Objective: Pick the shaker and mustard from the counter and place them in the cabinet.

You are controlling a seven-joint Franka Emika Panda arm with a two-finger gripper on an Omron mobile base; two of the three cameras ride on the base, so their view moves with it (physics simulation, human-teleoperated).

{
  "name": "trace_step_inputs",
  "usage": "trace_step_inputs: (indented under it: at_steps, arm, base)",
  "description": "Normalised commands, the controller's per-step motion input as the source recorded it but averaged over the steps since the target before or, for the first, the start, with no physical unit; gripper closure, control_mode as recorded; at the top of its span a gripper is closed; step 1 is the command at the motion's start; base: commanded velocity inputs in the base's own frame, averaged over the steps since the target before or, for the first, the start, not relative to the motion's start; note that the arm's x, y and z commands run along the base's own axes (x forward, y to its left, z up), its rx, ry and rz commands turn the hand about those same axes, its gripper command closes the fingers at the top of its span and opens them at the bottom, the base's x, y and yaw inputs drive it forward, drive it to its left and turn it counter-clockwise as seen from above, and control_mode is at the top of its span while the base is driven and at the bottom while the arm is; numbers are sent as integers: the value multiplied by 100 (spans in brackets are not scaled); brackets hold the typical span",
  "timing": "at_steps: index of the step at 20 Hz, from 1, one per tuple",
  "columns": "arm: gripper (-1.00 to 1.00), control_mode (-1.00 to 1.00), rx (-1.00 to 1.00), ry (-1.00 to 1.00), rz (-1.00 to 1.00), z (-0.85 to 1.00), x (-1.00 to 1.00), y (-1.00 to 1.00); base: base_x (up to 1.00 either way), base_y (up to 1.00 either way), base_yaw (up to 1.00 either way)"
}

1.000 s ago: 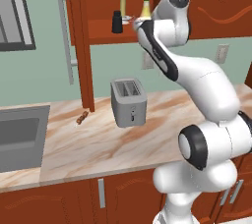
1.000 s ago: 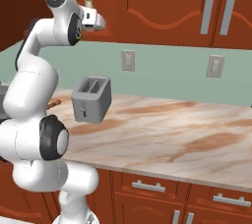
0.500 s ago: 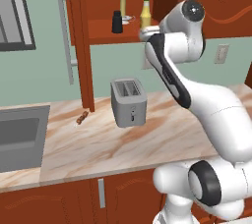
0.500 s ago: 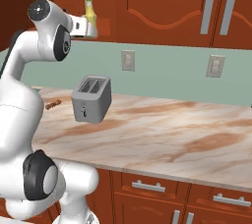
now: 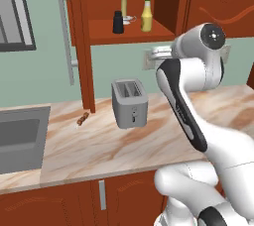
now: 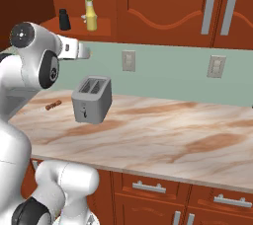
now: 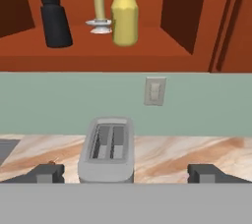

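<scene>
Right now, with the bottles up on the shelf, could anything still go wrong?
Maybe. The mustard stands right beside the candle, so a bump could tip either. The shaker sits near the shelf's front edge and might get knocked off. The open fingers hang above the toaster, so dropping low could hit it.

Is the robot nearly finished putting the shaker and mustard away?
It looks finished. The black shaker and the yellow mustard both stand upright on the cabinet shelf, with a candle between and behind them. The pincer is open and holds nothing. Nothing of the job is left on the counter, just a toaster and a small brown item.
</scene>
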Motion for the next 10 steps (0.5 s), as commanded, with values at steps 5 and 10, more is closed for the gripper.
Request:
trace_step_inputs:
  at_steps: [5,10]
  arm:
    - [-100,-100,6,3,0,-51,-36,0]
    - [-100,-100,5,12,0,-70,-8,-2]
  base:
    - [0,0,0]
    - [0,0,0]
